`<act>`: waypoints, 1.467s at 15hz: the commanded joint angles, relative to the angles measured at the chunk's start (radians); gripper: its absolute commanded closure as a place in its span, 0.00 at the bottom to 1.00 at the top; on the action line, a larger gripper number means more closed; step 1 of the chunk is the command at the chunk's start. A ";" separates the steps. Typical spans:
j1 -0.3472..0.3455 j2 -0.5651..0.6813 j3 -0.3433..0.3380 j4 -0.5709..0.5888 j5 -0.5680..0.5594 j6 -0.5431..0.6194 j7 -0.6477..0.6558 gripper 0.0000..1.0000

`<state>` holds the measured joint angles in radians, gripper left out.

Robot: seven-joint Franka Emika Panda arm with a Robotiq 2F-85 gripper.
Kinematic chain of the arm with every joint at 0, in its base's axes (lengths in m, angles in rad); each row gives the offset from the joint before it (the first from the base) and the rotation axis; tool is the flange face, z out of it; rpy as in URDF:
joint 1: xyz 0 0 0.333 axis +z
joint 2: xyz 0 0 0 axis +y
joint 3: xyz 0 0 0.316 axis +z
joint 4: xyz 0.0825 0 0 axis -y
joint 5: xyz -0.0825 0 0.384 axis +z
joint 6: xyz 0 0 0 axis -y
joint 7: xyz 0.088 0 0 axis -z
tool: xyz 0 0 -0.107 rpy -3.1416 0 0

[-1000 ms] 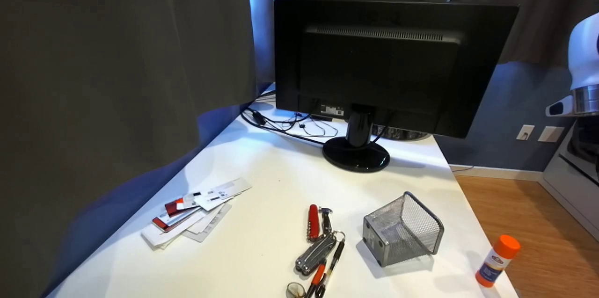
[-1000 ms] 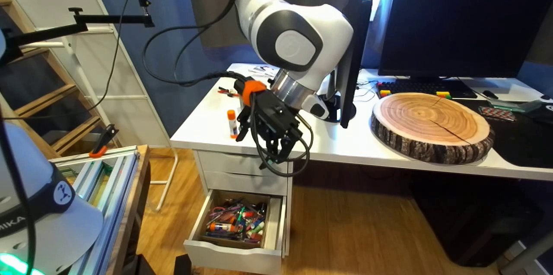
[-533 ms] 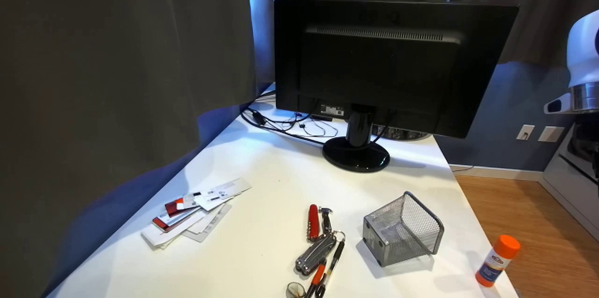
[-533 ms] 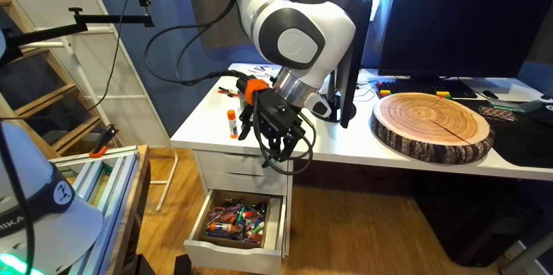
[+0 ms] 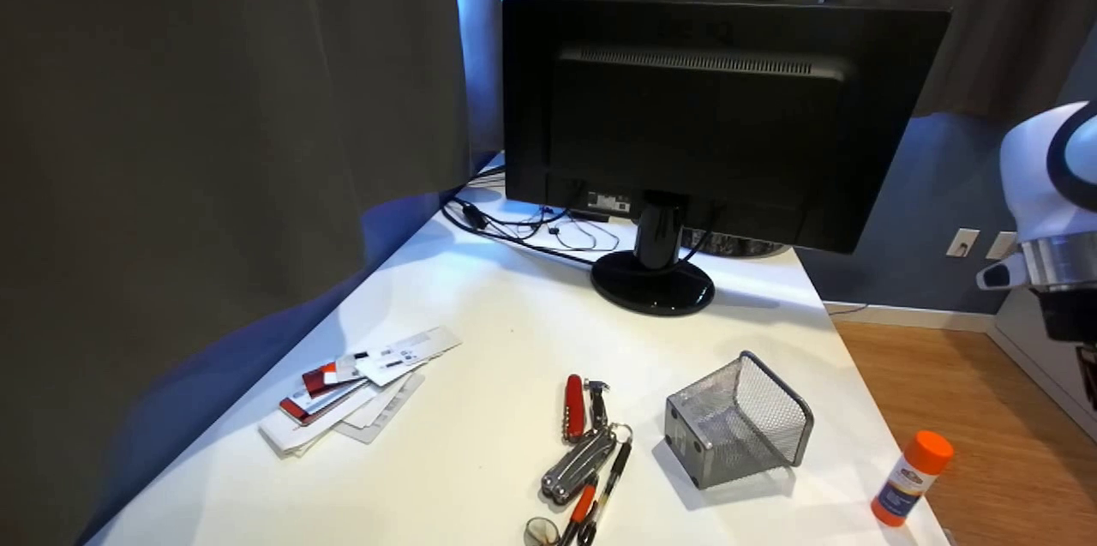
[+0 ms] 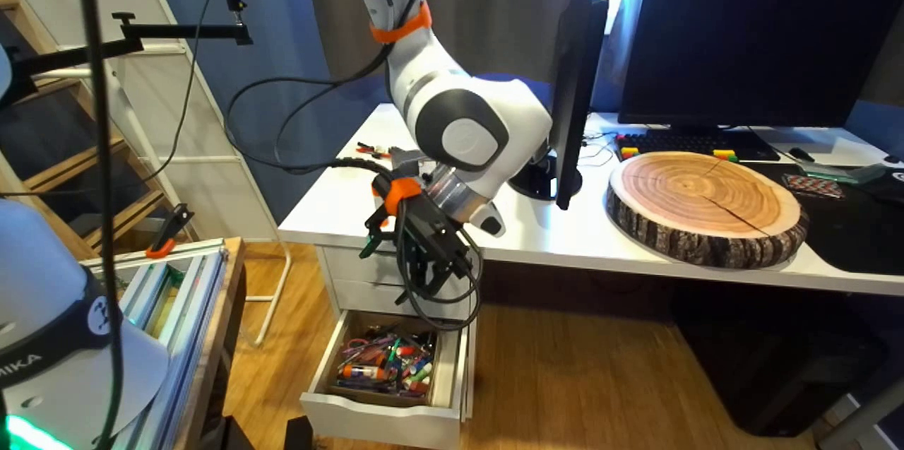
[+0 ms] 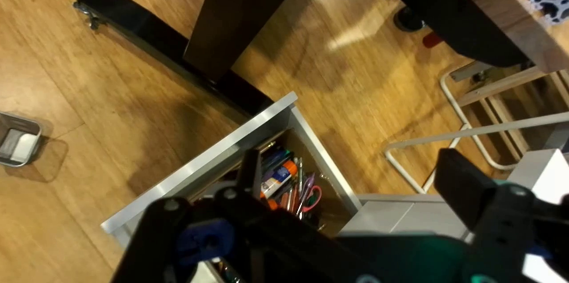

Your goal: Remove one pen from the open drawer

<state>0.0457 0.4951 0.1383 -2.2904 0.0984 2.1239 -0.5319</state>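
The hand [image 7: 350,161] has come down nearer the drawer [image 7: 199,162].

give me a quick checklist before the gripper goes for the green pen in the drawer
1. White drawer pulled open: ok.
2. Gripper open: ok.
3. Green pen visible in an exterior view: ok.
4. Gripper down at the pen: not ok, it hangs higher than the drawer.
5. Pen free to lift: cannot tell, the brown box is crowded.
6. Orange-capped glue stick out of that box: not ok.
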 commanded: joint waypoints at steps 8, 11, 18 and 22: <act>-0.121 0.428 0.195 0.070 -0.009 0.452 -0.186 0.00; -0.136 0.555 0.210 0.130 -0.063 0.506 -0.261 0.00; -0.141 0.630 0.208 0.173 -0.105 0.515 -0.286 0.00; -0.143 0.632 0.212 0.180 -0.106 0.515 -0.287 0.00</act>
<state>-0.0836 1.1212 0.3415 -2.1137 0.0199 2.6419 -0.8389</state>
